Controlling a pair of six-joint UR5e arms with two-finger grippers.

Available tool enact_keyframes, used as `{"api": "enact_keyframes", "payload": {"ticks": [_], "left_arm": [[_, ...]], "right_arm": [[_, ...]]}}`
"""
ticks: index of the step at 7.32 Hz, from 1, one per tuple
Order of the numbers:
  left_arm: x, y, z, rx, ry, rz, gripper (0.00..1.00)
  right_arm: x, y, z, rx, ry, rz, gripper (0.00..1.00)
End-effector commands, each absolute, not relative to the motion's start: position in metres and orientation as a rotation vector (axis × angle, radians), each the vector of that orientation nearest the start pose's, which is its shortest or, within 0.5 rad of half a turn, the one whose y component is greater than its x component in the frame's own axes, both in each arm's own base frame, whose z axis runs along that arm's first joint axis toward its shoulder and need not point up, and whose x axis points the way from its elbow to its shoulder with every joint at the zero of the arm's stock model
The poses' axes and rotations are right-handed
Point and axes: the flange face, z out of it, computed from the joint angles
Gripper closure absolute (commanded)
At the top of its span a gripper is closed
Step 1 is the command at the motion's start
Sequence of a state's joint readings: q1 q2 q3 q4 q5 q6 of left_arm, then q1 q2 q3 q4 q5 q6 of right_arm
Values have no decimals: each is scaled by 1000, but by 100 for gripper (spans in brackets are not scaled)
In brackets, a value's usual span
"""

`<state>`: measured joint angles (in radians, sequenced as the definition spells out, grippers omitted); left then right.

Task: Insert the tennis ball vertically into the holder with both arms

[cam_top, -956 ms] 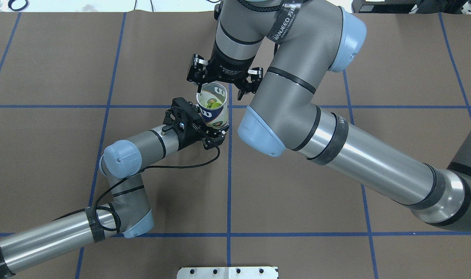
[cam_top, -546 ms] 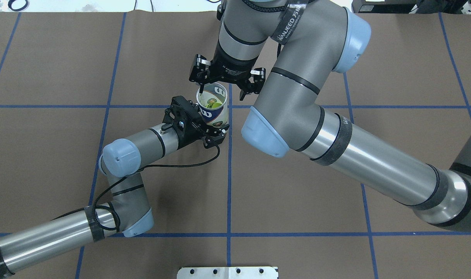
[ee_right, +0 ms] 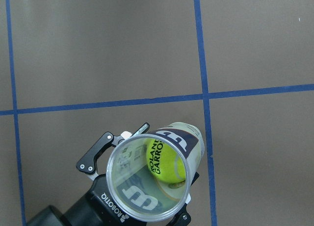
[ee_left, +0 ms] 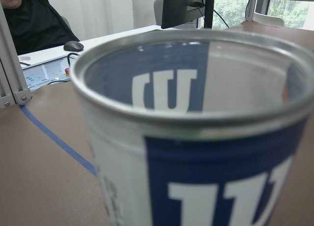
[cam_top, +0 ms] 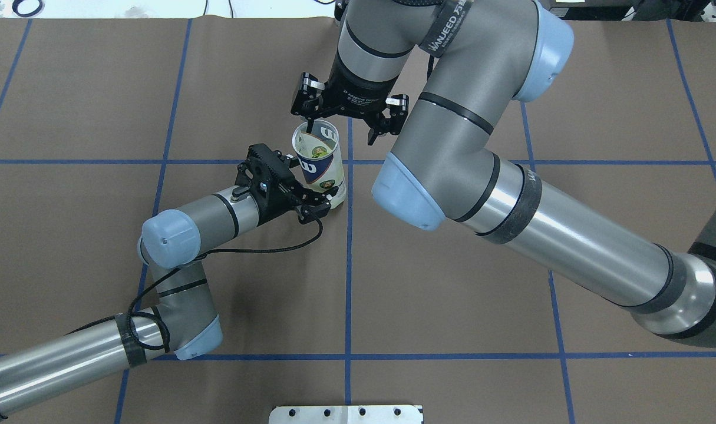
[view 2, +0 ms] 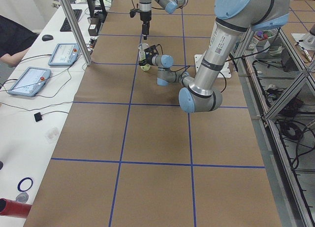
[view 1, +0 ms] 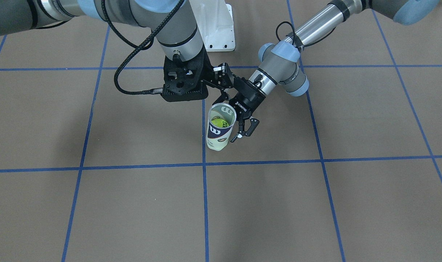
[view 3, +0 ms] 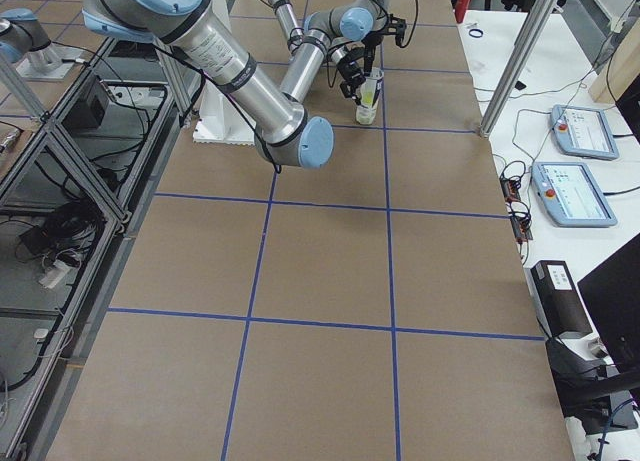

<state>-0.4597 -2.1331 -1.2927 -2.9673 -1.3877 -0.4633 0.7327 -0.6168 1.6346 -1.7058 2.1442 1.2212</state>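
Nearest the robot's base, a white metal plate point(cam_top: 346, 414) sits at the edge of the brown counter point(cam_top: 452, 383), which is gridded w/ blue tape.

The thinner left arm point(cam_top: 69, 359) comes in low, elbow bent, cable looped along it. Its left gripper point(cam_top: 304, 185) lies nearly level at the holder's lower half. The jaws are spread wide, one each side of the can. Whether the pads actually touch the wall can't be told.

The holder point(cam_top: 319, 171) stands mouth-up on the counter, right by a crossing of two tape lines. It is clear plastic w/ a metal rim and a navy-and-white "W" label. The tennis ball point(ee_right: 167, 160) is already inside, down at the bottom — yellow-green, w/ dark "ROLAND GARROS" lettering, seen through the open mouth in the right wrist view.

Just past the holder, the thick right arm point(cam_top: 570, 247) folds back over the counter. The right gripper point(cam_top: 340, 131) points down above the rim, jaws wide apart and holding nothing; one fingertip point(cam_top: 309, 125) hangs at the rim's far edge.

Farther off, beyond the brown sheet, a white side counter carries two tablets point(view 2: 63, 53) and a mouse point(view 2: 47, 37) — a person in dark clothing point(ee_left: 29, 20) sits there.
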Motion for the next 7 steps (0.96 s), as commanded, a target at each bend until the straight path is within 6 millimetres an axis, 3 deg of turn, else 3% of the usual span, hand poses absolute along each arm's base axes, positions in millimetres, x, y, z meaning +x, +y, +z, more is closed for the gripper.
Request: {"api": "enact_keyframes", "payload": {"ticks": [1,3,5,7], "left_arm": [[536,-433,312,1286,1097,335,1],[533,-431,309,1291,1103,334,1],[513,-414,322,1287,1113,341,1],[493,-400,337,1270,1121,363,1]], "right_arm": [[-442,-520,56,-9,-1007,106,1],[-432,-517,63,1,-1012,106,1],[-427,-521,64,4,-1011,113,1],[-409,-535,75,-11,-1014,129,1]]}}
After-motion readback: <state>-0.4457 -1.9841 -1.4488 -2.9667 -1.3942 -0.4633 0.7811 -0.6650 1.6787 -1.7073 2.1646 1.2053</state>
